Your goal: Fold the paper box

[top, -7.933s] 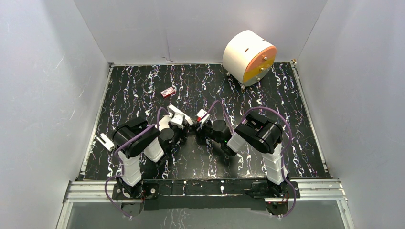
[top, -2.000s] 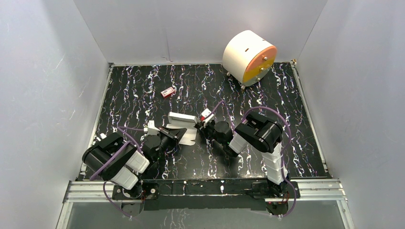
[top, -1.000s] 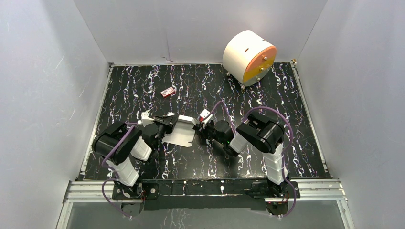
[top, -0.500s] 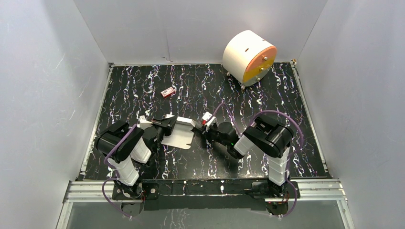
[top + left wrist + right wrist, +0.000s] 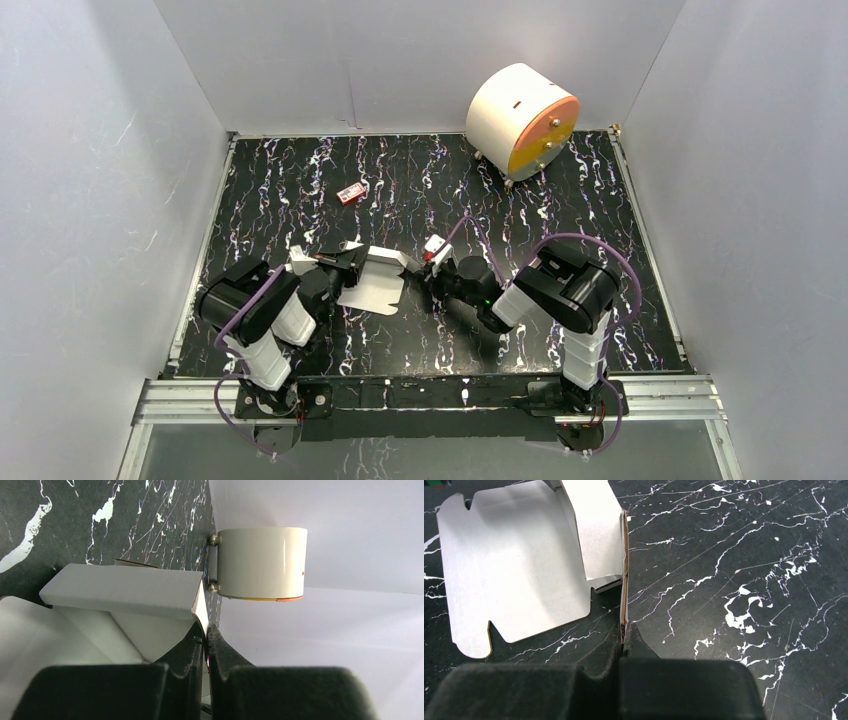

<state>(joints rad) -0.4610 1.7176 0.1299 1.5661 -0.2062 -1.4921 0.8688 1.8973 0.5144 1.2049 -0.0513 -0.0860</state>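
The white thin-cardboard paper box (image 5: pixel 372 290) lay partly folded near the middle of the black, white-veined bench (image 5: pixel 600 230), between the two arms. Its broad notched panel rested flat on the bench, while a narrower panel stood raised along its far side. The left hand (image 5: pixel 205 631) was closed on a thin edge of the raised part, its two dark fingers pinched together with the cardboard between them. The right hand (image 5: pixel 624 630) was likewise clamped on the box. It gripped an upright wall seen edge-on in the right wrist view, with the flat panel spread to that wall's left. The big white cylinder with an orange face (image 5: pixel 522 120) stood at the far right of the bench, well apart from the box. A tiny red item (image 5: pixel 351 193) lay beyond the box, apart from it.
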